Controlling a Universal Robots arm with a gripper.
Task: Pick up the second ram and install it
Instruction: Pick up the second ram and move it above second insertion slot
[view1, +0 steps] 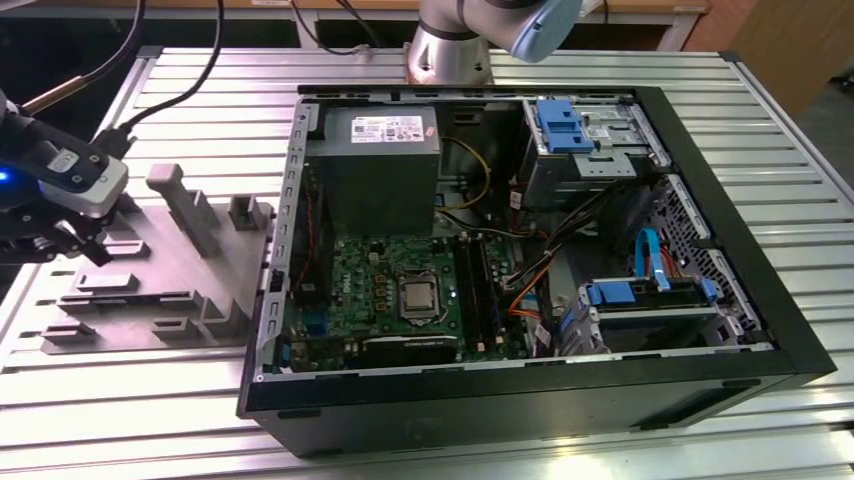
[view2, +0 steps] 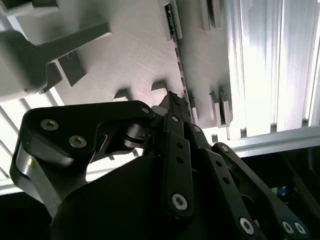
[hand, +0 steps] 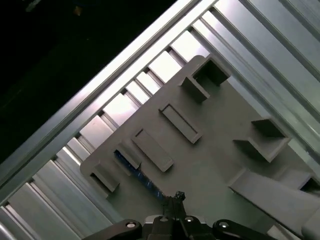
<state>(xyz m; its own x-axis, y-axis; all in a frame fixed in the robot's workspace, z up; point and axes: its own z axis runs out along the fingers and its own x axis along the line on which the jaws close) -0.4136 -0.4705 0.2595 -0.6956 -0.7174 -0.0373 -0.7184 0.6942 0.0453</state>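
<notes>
Gripper is hanging over the fixture, at the edge farthest from the case. The fixture is lying on the desk, just beside the case on the exterior view's left.

The ram is sitting on edge in the fixture's slots, on the side away from the case. It is showing blue in the first wrist view and as a thin dark strip in the second wrist view. The gripper tip is hovering clear above the ram, also seen in the first wrist view. The jaws are fully shut, and they are not gripping the ram.

In the way: low raised blocks are crowding the ram on both sides. One tall post and one shorter post are standing between the gripper and the case, and the case's side wall is rising beyond them.

Count:
- 1 case, lying open
- 1 grey power supply
- 1 green motherboard
- 1 processor
- 2 blue drive caddies
- 1 arm base, behind the case

Several black cables are trailing across the desk beyond the fixture.
</notes>
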